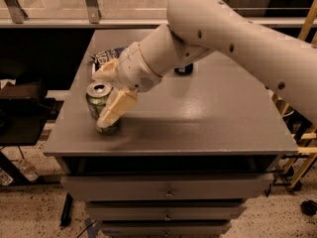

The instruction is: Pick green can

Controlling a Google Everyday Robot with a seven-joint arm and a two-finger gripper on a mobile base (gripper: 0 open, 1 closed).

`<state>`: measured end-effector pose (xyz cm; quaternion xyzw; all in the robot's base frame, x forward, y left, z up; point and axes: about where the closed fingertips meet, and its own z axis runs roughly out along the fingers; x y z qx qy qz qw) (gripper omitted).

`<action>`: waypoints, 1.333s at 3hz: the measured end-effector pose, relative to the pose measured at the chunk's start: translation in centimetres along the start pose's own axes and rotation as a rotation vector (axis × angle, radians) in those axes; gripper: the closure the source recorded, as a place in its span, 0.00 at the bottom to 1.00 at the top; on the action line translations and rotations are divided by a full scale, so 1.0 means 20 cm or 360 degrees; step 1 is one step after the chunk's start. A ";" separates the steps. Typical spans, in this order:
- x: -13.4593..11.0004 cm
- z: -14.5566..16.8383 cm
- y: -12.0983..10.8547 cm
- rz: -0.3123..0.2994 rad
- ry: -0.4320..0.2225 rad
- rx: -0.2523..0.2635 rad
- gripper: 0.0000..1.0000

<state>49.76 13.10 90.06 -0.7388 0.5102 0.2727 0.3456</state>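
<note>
The green can (pixel 95 102) stands upright near the front left corner of the grey table (pixel 208 118), its silver top with pull tab showing. My gripper (pixel 100 99) reaches in from the right on the white arm and is open. Its jaws straddle the can. One of its fingers (pixel 116 108) lies across the front right of the can's body, and the other finger (pixel 105 71) is just behind the can. The can rests on the table.
A dark blue snack bag (pixel 108 55) lies behind the gripper at the table's back left. A small black object (pixel 184 71) sits under the arm. A black chair (pixel 22 115) stands left of the table, a yellow frame (pixel 306 133) to the right.
</note>
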 end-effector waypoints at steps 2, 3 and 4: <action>-0.02 -0.01 -0.02 -0.0027 -0.0040 0.0015 0.70; -0.05 -0.19 -0.07 -0.0067 -0.0094 0.0111 0.95; -0.05 -0.30 -0.11 -0.0071 -0.0132 0.0154 1.00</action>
